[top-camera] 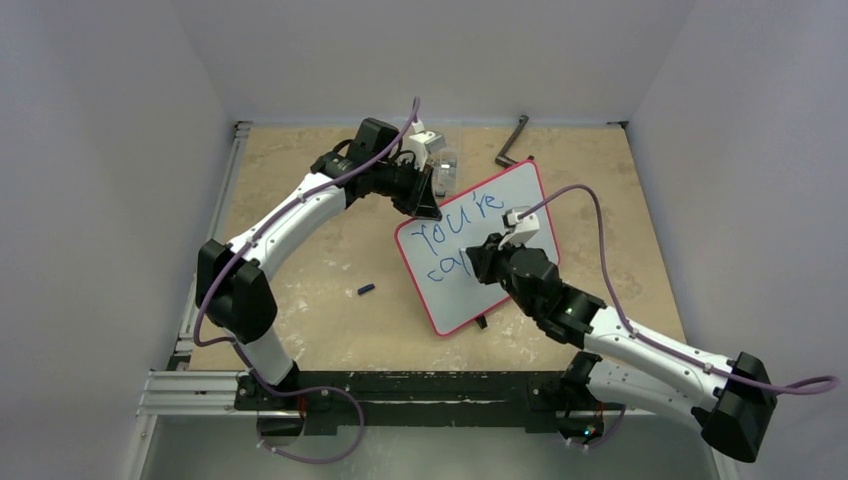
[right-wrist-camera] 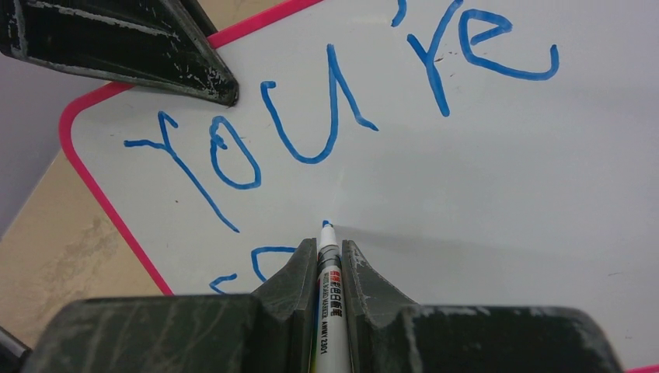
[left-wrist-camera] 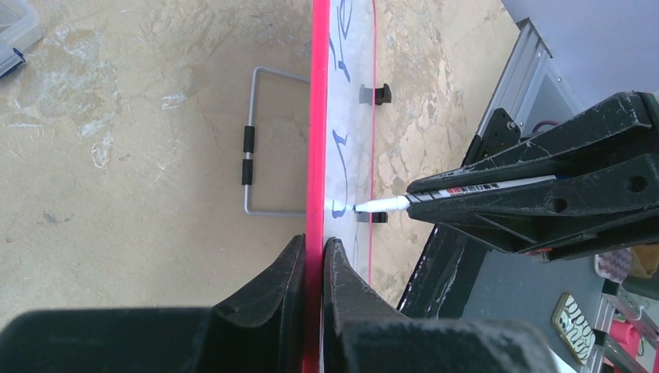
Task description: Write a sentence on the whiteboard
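The whiteboard (top-camera: pixel 505 200), white with a thin red frame, stands tilted near the table's middle. My left gripper (top-camera: pixel 426 205) is shut on its upper left edge, and the red frame (left-wrist-camera: pixel 317 116) runs between the pads (left-wrist-camera: pixel 314 250). The sentence (right-wrist-camera: pixel 334 116) in blue reads "You're", with the start of a second line (top-camera: pixel 440 266) below it. My right gripper (right-wrist-camera: pixel 328 252) is shut on a white marker (right-wrist-camera: pixel 329 291). The marker's blue tip (left-wrist-camera: pixel 359 207) touches the board (right-wrist-camera: pixel 505 202) under the first line.
A black angled tool (top-camera: pixel 512 143) lies at the back. A clear plastic container (top-camera: pixel 443 165) sits behind the left gripper. A small dark blue cap (top-camera: pixel 366 290) lies left of the board. A wire stand (left-wrist-camera: pixel 256 148) sits behind the board, whose black feet (left-wrist-camera: pixel 376 94) rest on the table.
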`<action>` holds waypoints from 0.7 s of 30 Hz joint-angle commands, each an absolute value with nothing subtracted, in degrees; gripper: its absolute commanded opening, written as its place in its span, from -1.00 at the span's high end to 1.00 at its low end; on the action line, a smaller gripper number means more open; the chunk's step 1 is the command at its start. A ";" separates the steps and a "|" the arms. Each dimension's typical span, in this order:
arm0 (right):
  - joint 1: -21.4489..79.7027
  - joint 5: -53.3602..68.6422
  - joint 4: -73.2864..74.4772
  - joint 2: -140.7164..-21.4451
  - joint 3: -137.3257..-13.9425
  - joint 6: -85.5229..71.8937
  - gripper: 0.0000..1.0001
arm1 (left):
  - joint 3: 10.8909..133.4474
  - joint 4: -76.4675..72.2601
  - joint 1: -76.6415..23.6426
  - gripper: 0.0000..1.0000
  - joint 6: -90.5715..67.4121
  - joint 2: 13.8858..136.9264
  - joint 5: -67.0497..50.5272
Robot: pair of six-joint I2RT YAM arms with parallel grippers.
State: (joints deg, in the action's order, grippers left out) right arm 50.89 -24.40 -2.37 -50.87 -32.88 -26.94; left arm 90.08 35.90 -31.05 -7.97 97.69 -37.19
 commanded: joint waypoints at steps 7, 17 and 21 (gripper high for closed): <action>50.63 -30.72 -4.55 -51.87 -35.69 -25.13 1.00 | 89.68 34.09 -30.59 1.00 -6.24 95.14 -31.56; 50.63 -32.22 -0.53 -50.19 -34.02 -26.11 1.00 | 89.70 34.05 -30.62 1.00 -6.24 95.01 -31.46; 50.63 -31.46 -0.09 -48.89 -32.65 -26.91 1.00 | 89.76 34.04 -30.62 1.00 -6.33 95.18 -31.51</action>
